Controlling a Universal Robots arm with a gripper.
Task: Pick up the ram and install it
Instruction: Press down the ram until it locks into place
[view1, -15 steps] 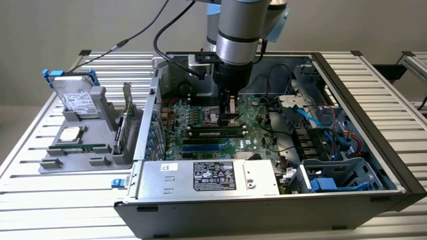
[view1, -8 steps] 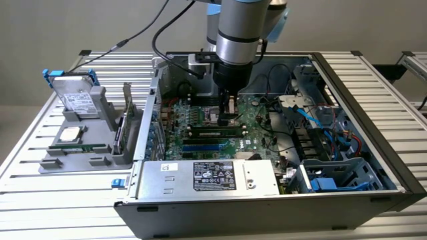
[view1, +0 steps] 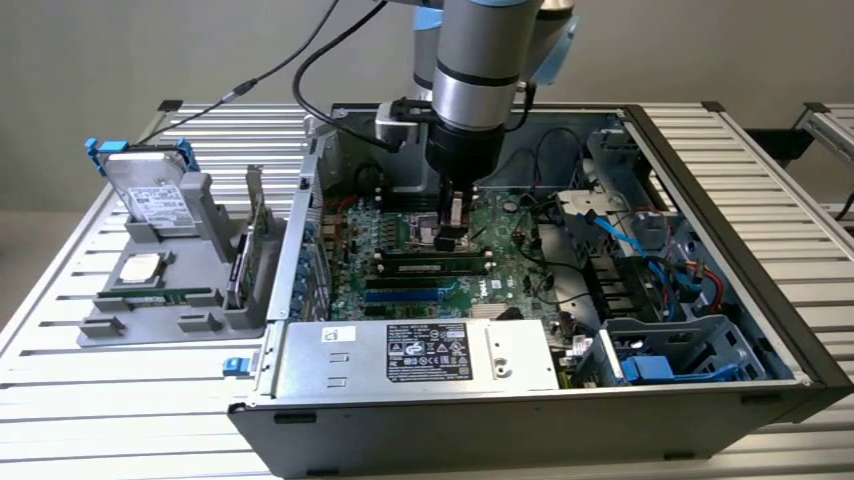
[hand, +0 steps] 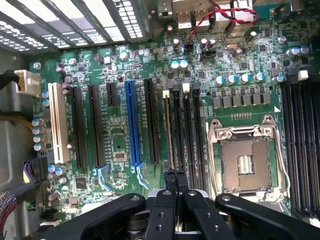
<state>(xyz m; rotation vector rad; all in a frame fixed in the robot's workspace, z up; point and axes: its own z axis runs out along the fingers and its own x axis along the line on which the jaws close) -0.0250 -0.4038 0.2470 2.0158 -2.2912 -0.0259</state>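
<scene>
Surface: a slatted metal table (view1: 120, 385) under an open computer case (view1: 747, 300), with a plain grey wall behind.
Case edges: the walls rise on all sides around the motherboard (view1: 400, 290); the power supply box (view1: 414, 355) closes off the near edge.
Open room: the middle of the board is clear overhead; cables (view1: 667, 270) and a drive cage (view1: 667, 350) crowd the exterior view's right.
Gripper: the gripper (view1: 451, 235) hangs low inside the case over the board, its fingers (hand: 171, 182) pressed together with nothing between them.
Ram: the ram (view1: 430, 265) lies seated in a slot just in front of the fingertips; in the wrist view it runs edge-on (hand: 166, 130) beside the empty slots.
Socket: the processor socket (hand: 246, 161) lies open near the fingertips.
Holder: a grey parts holder (view1: 167, 290) stands outside the case at the exterior view's left, well apart from the gripper.
</scene>
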